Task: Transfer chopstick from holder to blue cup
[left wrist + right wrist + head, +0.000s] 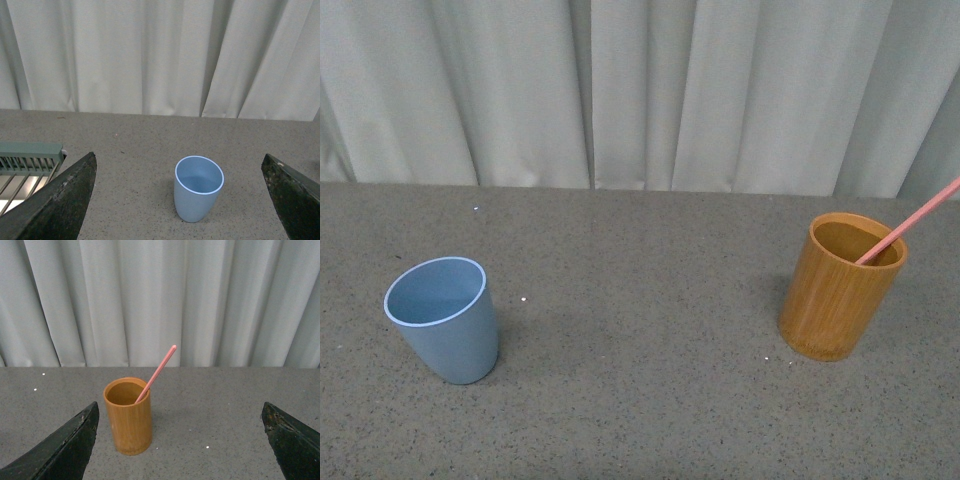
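Observation:
The orange-brown holder (840,287) stands at the right of the grey table, with the pink-red chopstick (910,222) leaning in it toward the right. The light-blue cup (445,318) stands upright and empty at the left. Neither gripper shows in the front view. In the left wrist view my left gripper (180,200) is open, with the blue cup (198,188) ahead between its fingers. In the right wrist view my right gripper (180,445) is open, the holder (128,415) with the chopstick (157,373) ahead toward one finger.
A white pleated curtain (640,90) hangs behind the table. A pale green rack (30,157) shows at the edge of the left wrist view. Grey speckled tabletop (640,330) lies between the two cups.

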### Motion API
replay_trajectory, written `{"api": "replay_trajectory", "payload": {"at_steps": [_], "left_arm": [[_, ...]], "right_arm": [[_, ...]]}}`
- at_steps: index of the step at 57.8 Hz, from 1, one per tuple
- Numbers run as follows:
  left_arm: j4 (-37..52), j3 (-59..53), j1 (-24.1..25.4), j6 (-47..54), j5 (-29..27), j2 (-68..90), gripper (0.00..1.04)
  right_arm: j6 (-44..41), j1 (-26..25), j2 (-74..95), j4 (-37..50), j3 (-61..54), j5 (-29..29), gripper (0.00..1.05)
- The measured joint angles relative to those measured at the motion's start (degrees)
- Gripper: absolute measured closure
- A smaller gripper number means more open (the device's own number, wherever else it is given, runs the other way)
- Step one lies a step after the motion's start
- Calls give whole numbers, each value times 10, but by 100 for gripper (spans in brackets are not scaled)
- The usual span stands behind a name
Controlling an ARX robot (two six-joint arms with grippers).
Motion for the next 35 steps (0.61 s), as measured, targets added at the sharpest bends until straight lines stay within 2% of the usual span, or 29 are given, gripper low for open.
{"api": "replay_trajectory", "payload": {"at_steps": [35], "left_arm": [[0, 0, 0, 0, 0, 0, 7]], "right_arm": [[0, 0, 0, 0, 0, 0, 10]]}}
